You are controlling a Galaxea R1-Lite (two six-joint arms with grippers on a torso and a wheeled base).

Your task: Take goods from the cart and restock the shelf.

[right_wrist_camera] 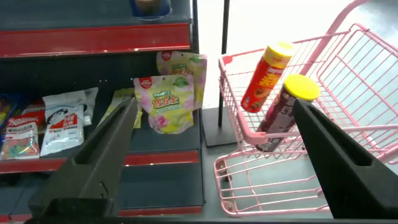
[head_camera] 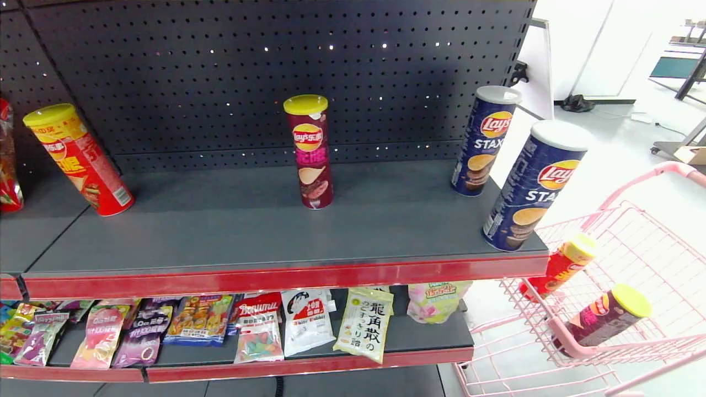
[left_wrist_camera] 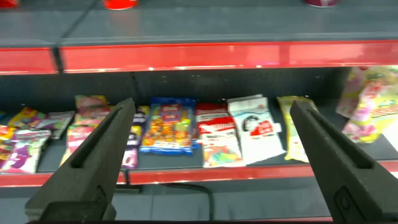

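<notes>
While we are holding the left gripper [left_wrist_camera: 211,171] with its fingers spread wide and nothing between them, it is facing the lower shelf [head_camera: 424,333], and the right gripper [right_wrist_camera: 217,168] is likewise gaping wide and empty, hanging near the pink cart [head_camera: 573,348]. Two chip cans are lying in that cart side by side, leaning against its wire wall: a red can [head_camera: 558,268] and a maroon can [head_camera: 604,317], both yellow-lidded. Along the lower shelf we are seeing a row of snack bags, among them a white bag [head_camera: 307,321], a pale yellow bag [head_camera: 365,324] overhanging the red front edge, and a green-and-pink bag [head_camera: 438,300] nearest the cart. On the upper shelf [head_camera: 220,231] four cans are standing: a front blue can [head_camera: 532,187] at the right corner, a second blue can [head_camera: 482,143] behind it, a maroon shelf can [head_camera: 311,154] mid-shelf, and a red shelf can [head_camera: 80,160] towards the left, before the dark pegboard [head_camera: 220,66].
</notes>
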